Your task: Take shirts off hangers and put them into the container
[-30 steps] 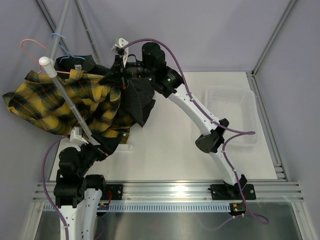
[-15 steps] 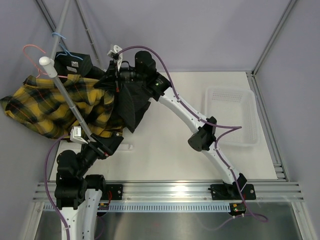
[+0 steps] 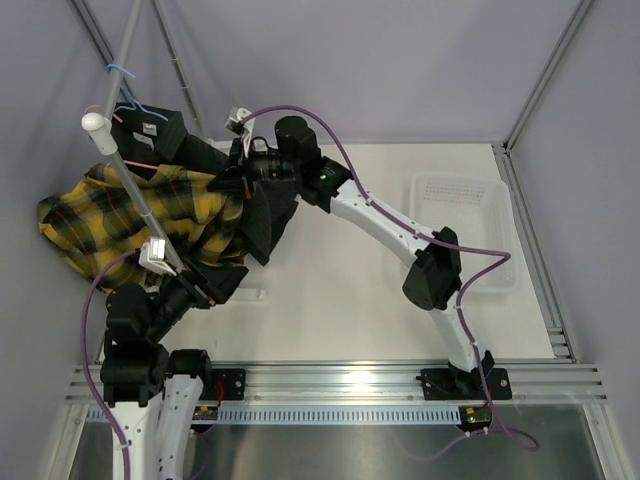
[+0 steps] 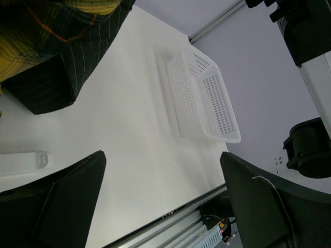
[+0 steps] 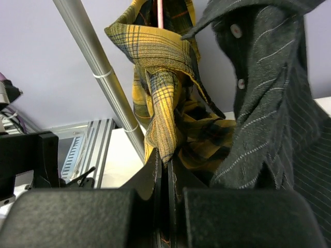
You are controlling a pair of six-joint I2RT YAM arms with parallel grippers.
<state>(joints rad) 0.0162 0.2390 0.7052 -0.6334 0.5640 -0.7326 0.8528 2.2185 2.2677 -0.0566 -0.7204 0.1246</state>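
Right wrist | right end effector (image 5: pixel 164 170) pinching plaid shirt (image 5: pixel 155 62) | left end effector (image 4: pixel 161 155) spread, empty

Rail pole (image 3: pixel 130 185): grey metal, slanting, white round cap (image 3: pixel 93 122) on its end.
Table (image 3: pixel 330 300): white, flat.
Aluminium rail (image 3: pixel 400 383): ribbed, along the table's near edge.
Walls (image 3: pixel 400 70): pale lilac.

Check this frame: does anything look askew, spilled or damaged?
The yellow plaid shirt sags in a lopsided bunch under the rail pole, a fold pinched in the shut right gripper. Nothing looks spilled or damaged; the white basket sits flat.
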